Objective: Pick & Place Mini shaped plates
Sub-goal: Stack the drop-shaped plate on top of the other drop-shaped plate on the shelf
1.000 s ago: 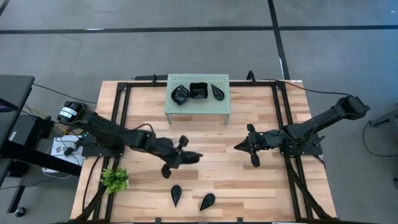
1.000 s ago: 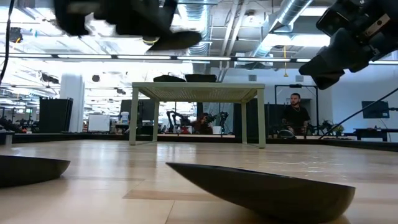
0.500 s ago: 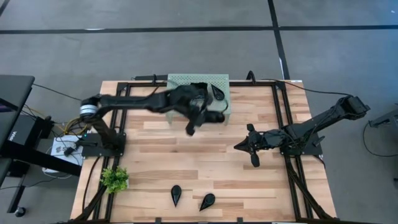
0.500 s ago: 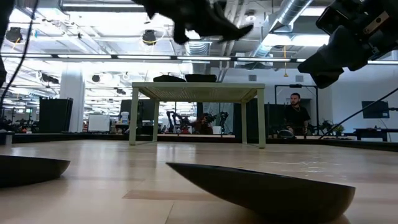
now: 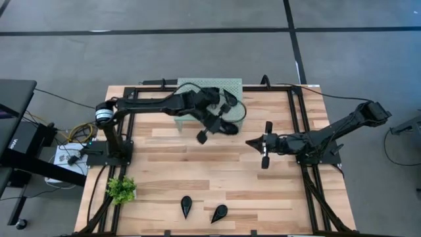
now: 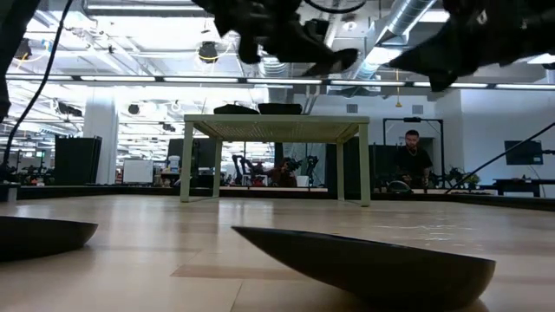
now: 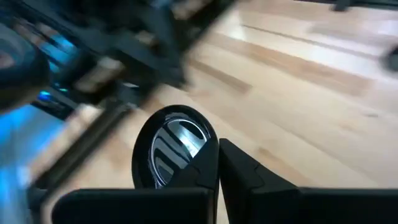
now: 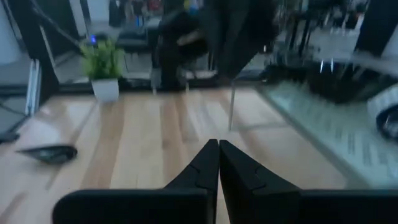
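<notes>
My left gripper (image 5: 220, 124) hangs over the near right corner of the mint-green rack (image 5: 231, 83), shut on a round glossy black mini plate (image 7: 171, 146). The low view shows that plate (image 6: 325, 59) high above the rack top (image 6: 277, 121). More plates lie on the rack (image 6: 279, 108), partly hidden by my left arm in the high view. Two teardrop plates (image 5: 186, 205) (image 5: 219, 212) rest flat on the table near its near edge. My right gripper (image 5: 250, 143) hovers shut and empty right of centre. My left gripper pinches the round plate by its rim (image 7: 198, 163) between its two fingers. The plate is lifted clear of table and rack. It sticks out ahead of the fingertips, with its hollow face toward the wrist camera.
A small green plant (image 5: 122, 189) stands at the near left corner. Black frame rails (image 5: 299, 118) run along the table's left and right sides. Bare wood lies between the rack and the two near plates. A person (image 6: 413, 160) sits in the room beyond.
My left arm has swung from the table's near middle up and toward the far edge, carrying the plate to above the rack's near right corner. My right gripper has shifted slightly toward the far edge and turned about its axis.
</notes>
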Controlling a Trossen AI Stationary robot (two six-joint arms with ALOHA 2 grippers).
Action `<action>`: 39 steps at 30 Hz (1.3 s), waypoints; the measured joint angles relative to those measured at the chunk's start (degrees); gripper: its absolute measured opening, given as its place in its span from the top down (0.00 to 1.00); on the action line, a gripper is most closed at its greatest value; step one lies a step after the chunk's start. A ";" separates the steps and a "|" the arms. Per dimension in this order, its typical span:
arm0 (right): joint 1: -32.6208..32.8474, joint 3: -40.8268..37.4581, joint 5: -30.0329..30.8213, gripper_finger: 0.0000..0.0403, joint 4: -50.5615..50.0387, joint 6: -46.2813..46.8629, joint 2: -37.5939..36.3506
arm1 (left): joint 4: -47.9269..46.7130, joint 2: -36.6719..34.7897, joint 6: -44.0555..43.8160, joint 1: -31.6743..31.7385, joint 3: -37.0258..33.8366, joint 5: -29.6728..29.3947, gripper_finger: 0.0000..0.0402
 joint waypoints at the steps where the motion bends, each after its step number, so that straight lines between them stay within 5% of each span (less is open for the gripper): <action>1: -0.01 0.02 0.03 0.98 1.56 -0.90 0.00 | -3.18 -0.51 -0.15 -0.64 0.00 -0.06 0.98; 4: 0.19 0.02 -0.84 0.98 3.99 -3.91 0.00 | -12.90 -2.22 -0.99 -3.31 -1.34 -0.43 0.98; 10: 0.01 3.27 -6.18 0.95 4.54 -5.91 5.45 | -14.96 -9.40 -1.42 -11.95 -11.31 0.32 0.98; 15: -0.03 12.86 -9.31 0.85 4.61 -11.71 17.43 | -13.69 -16.90 -1.61 -18.57 -18.54 0.10 0.98; 24: -0.38 35.85 -23.92 0.75 -2.96 -20.92 40.24 | -9.93 -27.82 -7.21 -22.39 -29.26 -0.08 0.98; 32: -2.24 55.69 -24.04 0.77 -16.50 -22.35 54.26 | -4.72 -28.74 -7.30 -21.81 -35.32 -2.19 0.98; 39: -2.35 61.58 -20.89 0.77 -21.91 -26.89 60.11 | -3.79 -28.74 -7.23 -21.80 -35.49 -3.95 0.98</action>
